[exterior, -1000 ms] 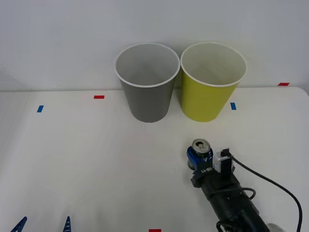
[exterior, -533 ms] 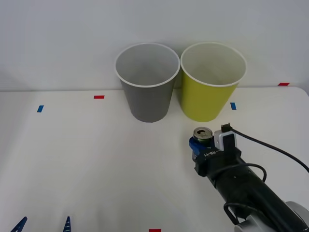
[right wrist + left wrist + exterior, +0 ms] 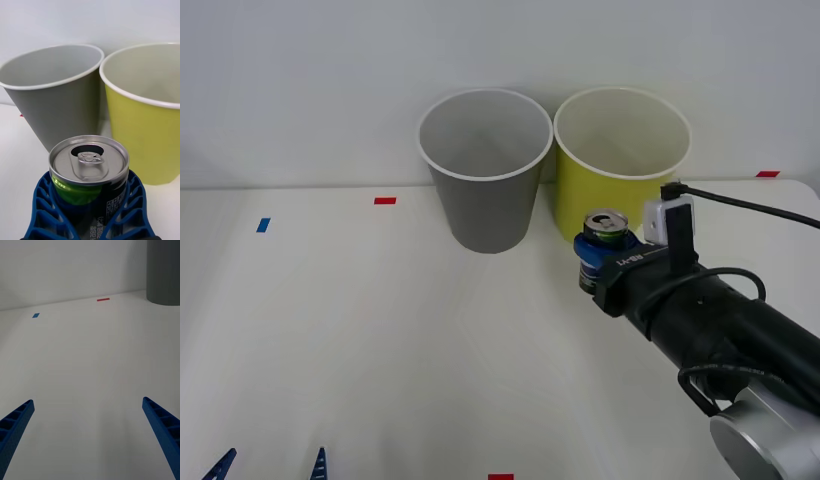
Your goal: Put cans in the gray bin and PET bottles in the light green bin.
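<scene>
My right gripper (image 3: 604, 262) is clenched on the small dark drink can with the silver pull-tab top (image 3: 604, 232); the blue ribbed fingers (image 3: 45, 210) wrap both sides of its body. The can stands upright in the grip, long axis vertical, raised off the white table (image 3: 380, 340).

Directly ahead of the gripper stands the tall tapered yellow-green bin with the white rim (image 3: 610, 205); the can sits in front of its wall, below the rim. The tall tapered gray bin with the white rim (image 3: 485, 200) lies ahead and to the gripper's left, beside the yellow-green one, the can's target. I judge the coming move needs a rise above rim height and a shift forward.

My left gripper (image 3: 88, 435) is parked low over the table, well apart, fingers spread with nothing between them.

The can's lower body shows below the fingers. The label is only partly legible.
</scene>
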